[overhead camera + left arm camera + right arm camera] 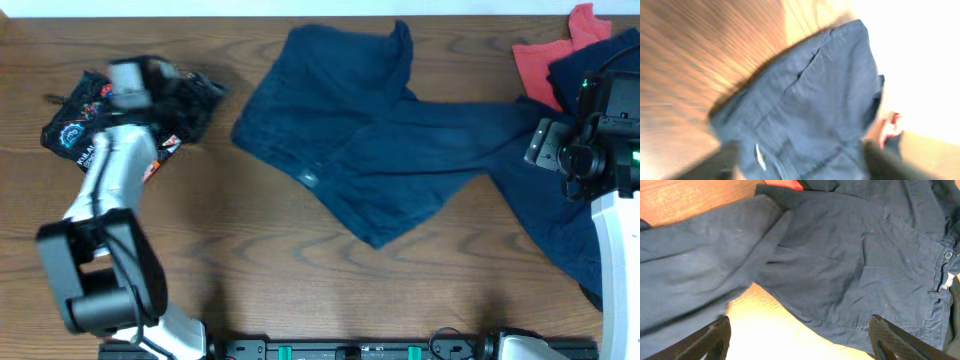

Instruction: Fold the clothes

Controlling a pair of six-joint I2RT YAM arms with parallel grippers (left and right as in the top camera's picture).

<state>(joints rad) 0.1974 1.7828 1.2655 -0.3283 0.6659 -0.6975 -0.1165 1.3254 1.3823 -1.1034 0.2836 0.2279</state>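
Observation:
A pair of navy blue trousers [380, 150] lies spread out and rumpled across the middle of the table. One leg runs right, under my right arm. My left gripper [185, 95] is open and empty at the far left, over a folded black printed garment [75, 125]. Its blurred wrist view shows the trousers [805, 110] ahead, between its spread fingers [800, 167]. My right gripper [542, 145] is open and empty high above the trouser leg. In the right wrist view its fingers [800, 342] are wide apart over the navy cloth [840, 265] and bare wood.
A red garment [545, 55] and another dark blue garment [605, 60] lie at the back right corner. The wooden table [250, 260] shows in front of the trousers. The arm bases stand at the front edge.

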